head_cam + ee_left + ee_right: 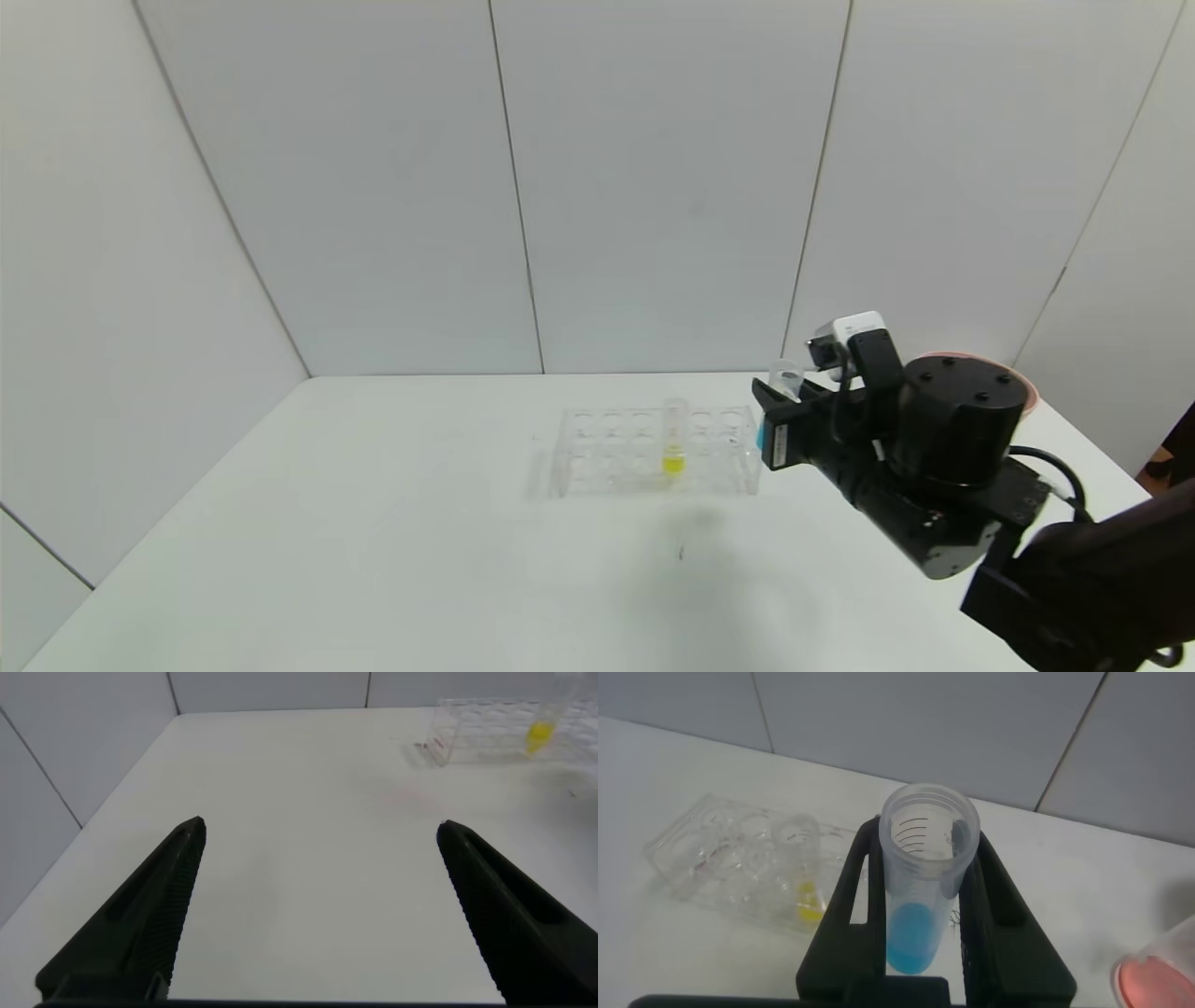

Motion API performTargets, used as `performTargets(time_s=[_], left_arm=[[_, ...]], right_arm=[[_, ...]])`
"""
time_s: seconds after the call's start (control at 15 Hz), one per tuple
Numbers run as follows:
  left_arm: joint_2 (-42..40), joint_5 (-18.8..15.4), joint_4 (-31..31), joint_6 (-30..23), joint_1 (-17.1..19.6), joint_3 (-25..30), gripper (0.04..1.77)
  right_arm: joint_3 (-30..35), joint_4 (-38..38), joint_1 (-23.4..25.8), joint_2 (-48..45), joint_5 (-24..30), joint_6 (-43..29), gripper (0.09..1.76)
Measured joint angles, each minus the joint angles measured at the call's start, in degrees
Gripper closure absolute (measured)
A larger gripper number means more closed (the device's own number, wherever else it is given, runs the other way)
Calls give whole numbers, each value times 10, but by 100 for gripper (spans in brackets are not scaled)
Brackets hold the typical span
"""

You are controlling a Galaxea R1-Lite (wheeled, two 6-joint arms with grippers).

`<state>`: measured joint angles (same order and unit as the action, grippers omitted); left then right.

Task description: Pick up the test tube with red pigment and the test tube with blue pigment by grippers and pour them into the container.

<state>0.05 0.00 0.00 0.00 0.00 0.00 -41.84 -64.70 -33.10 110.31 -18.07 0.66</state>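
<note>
While clamped, right end effector [929, 924] grips blue-pigment test tube [924, 887] | left end effector [318, 905] agape

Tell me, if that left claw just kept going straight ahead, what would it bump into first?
Probably nothing soon: the open left gripper faces bare white table. The clear rack holding the yellow tube lies off to one side.

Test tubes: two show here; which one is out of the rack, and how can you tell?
The test tube with blue pigment, clamped between the right gripper's fingers; the yellow tube stands in the rack.
</note>
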Motion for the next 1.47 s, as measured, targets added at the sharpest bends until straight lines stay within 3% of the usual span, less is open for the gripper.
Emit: performTargets(time_s=[0.13, 0.33, 0.67, 0.87, 1.0, 1.13, 1.27, 1.47], left_arm=[[0, 0, 0, 0, 0, 0, 5], [0, 0, 0, 0, 0, 0, 5], [0, 0, 0, 0, 0, 0, 5], [0, 0, 0, 0, 0, 0, 5], [0, 0, 0, 0, 0, 0, 5], [0, 0, 0, 0, 0, 0, 5], [0, 0, 0, 0, 0, 0, 5], [0, 0, 0, 0, 0, 0, 5]], right_arm=[[47, 9, 44, -44, 84, 0, 134], [93, 52, 148, -115, 225, 0, 134], [113, 170, 399, -221, 525, 2, 134], [94, 207, 555, -243, 680, 44, 134], [66, 216, 623, -225, 727, 90, 134], [28, 220, 653, -189, 739, 116, 134], [-24, 221, 661, -147, 739, 126, 134], [-110, 258, 636, -94, 713, 145, 134]])
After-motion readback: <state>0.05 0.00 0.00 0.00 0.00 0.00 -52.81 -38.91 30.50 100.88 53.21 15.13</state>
